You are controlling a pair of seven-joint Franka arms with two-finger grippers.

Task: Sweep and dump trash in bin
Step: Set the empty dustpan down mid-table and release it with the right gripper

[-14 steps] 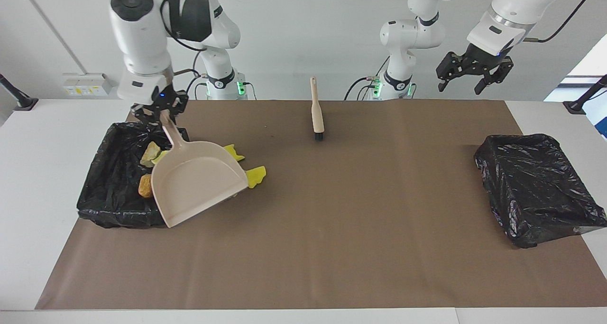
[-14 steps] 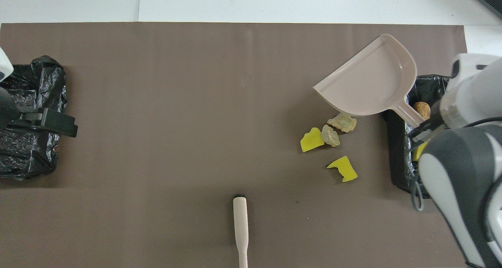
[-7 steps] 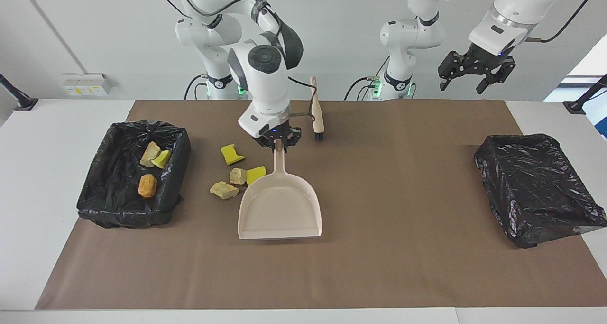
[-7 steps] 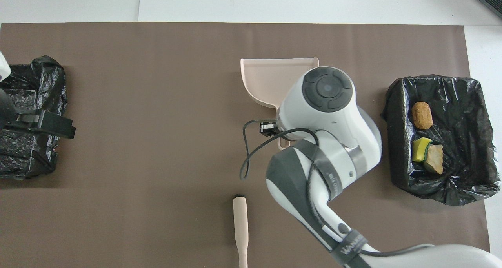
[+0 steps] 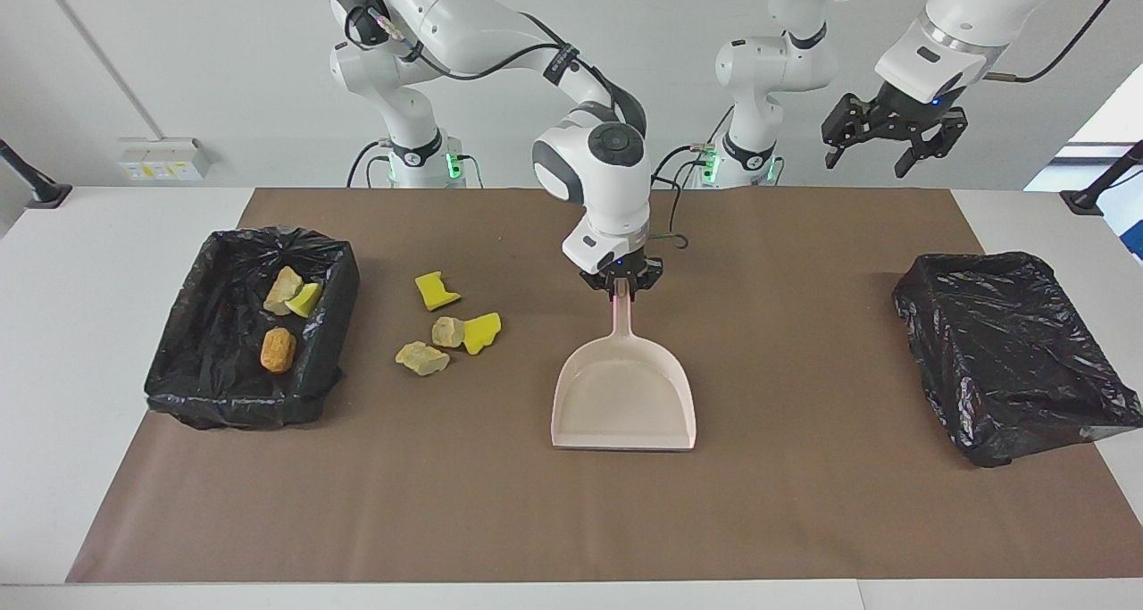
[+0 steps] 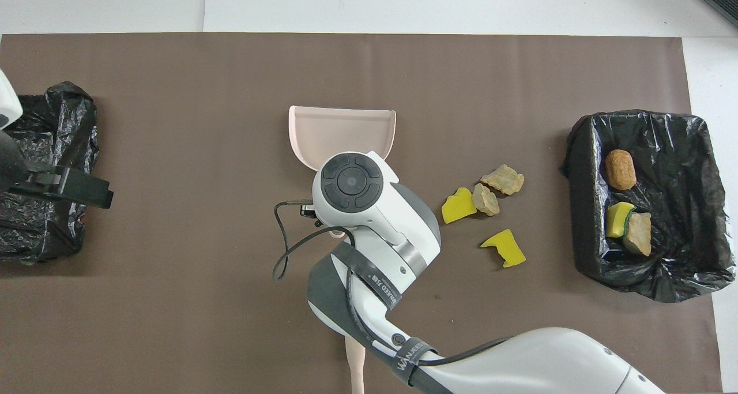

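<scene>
Mat: brown paper mat [image 5: 804,503] is covering most of the white table [image 5: 89,324], with wide bare room in its middle and along its edge farthest from the robots.
Bins: black-lined bin [image 5: 223,396] at the right arm's end is holding three scraps, an orange-brown lump [image 5: 278,349], a tan chunk [image 5: 284,288] and a yellow-green sponge bit [image 5: 305,299]; the second black-lined bin [image 5: 1009,351] at the left arm's end is showing no scraps.
Dustpan: beige plastic dustpan [image 5: 625,400] is now resting mid-mat, having travelled from over the filled bin within the last few seconds; judged, one dump is done and the pan is being reset for another sweep.
Brush: beige-handled brush [image 6: 356,365] is lying nearer the robots, mostly hidden by the arm.
Right gripper [image 5: 621,290]: clamped on the dustpan's handle.
Left gripper [image 5: 893,137]: waiting with fingers spread wide, holding nothing, raised over its end of the table.
Trash: four scraps [image 5: 446,324] are lying on the mat between filled bin and dustpan, well apart from the pan.
</scene>
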